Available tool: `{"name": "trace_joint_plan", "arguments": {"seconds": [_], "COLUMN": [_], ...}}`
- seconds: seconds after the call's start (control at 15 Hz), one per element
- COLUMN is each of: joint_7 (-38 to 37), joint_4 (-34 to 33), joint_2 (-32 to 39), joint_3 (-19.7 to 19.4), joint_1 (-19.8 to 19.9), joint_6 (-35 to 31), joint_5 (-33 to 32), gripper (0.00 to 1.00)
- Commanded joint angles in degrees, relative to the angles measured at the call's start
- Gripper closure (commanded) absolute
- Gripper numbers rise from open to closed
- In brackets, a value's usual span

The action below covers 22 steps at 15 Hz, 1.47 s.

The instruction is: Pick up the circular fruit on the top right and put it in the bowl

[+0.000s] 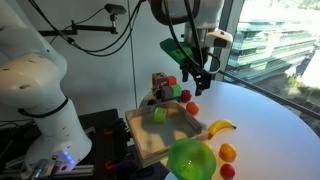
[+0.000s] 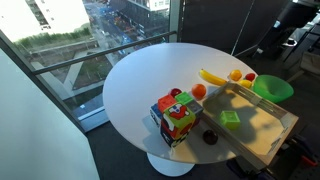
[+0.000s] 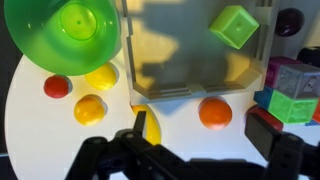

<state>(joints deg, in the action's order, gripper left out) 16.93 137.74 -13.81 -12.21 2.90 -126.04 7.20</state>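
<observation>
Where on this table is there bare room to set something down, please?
The widest free patch is the white table between its window-side rim and the coloured cube. It is crowded around the green bowl, where the banana, the orange fruit and a red fruit cluster beside the tray.

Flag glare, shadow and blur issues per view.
In an exterior view, backlight from the window leaves the end effector a dark silhouette; in an exterior view, the window is overexposed; in the wrist view, a hard shadow covers the beige rectangular tray, the lime-green round plastic bowl shows glare, and the end effector looks soft.
</observation>
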Motion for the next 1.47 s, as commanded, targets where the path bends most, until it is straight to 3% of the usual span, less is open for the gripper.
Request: {"name": "trace_joint_plan", "arguments": {"seconds": [0.0, 0.67, 1.4], "joint_7": [-2.0, -10.3, -14.5], "joint_4": [-5.7, -15.6, -16.6], "joint_2": [5.3, 17.5, 21.0], "joint_3": [0.3, 0.5, 0.4], "joint_1": [2.0, 5.7, 6.8], "joint_6": [3.4, 9.0, -0.3], "joint_5": [-0.2, -4.4, -9.8], "gripper": [0.00, 0.00, 0.00]}}
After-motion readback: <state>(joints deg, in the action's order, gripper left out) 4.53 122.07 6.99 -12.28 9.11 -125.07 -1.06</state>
